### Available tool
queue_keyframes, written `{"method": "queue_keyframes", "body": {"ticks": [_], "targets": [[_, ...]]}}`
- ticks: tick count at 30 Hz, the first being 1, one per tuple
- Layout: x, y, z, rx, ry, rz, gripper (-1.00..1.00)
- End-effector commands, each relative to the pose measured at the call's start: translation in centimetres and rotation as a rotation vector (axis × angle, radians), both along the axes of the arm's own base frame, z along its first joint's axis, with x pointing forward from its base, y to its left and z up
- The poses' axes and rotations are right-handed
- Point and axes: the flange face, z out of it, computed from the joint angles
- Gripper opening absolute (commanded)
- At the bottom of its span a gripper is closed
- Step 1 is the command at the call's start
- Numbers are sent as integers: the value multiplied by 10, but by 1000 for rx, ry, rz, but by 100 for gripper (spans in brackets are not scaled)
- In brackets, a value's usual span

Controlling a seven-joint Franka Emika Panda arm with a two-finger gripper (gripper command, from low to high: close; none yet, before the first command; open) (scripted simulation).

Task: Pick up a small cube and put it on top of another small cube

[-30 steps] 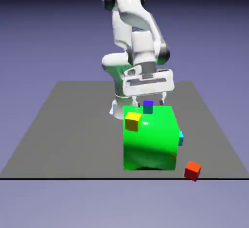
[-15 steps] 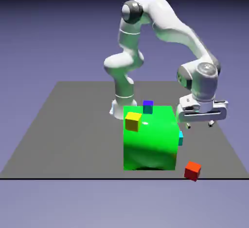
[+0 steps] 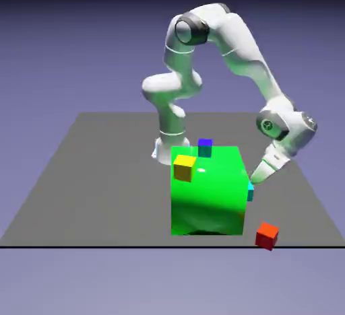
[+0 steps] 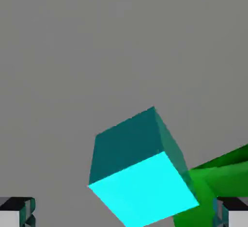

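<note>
With its jaws fully apart and nothing between them, the gripper [image 4: 124, 212] must advance toward the cyan cube [image 4: 145, 189], which lies ahead between the fingertip lines (its faces skewed to them), just beside the green block [image 3: 207, 196].

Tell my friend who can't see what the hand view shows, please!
A bright cyan cube sits big near the bottom, between the open hand's two finger tips. A green block peeks in at the lower right, over grey table.
</note>
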Motion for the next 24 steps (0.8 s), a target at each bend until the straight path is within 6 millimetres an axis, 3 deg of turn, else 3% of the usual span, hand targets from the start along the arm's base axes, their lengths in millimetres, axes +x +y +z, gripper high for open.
{"method": "queue_keyframes", "body": {"ticks": [1,4,7,11,12,13,17,22,24], "targets": [[-7,0,-2,-3,12,72,0],[-21,-2,-5,-3,34,281,0],[-12,-9,2,17,-22,322,0],[-12,-33,-62,16,-23,322,0],[-12,-33,-62,16,-23,322,-100],[-12,-33,-62,16,-23,322,-100],[-8,-8,4,24,-28,310,-100],[105,3,79,287,-222,-82,-100],[150,-26,107,280,-256,-238,-100]]}}
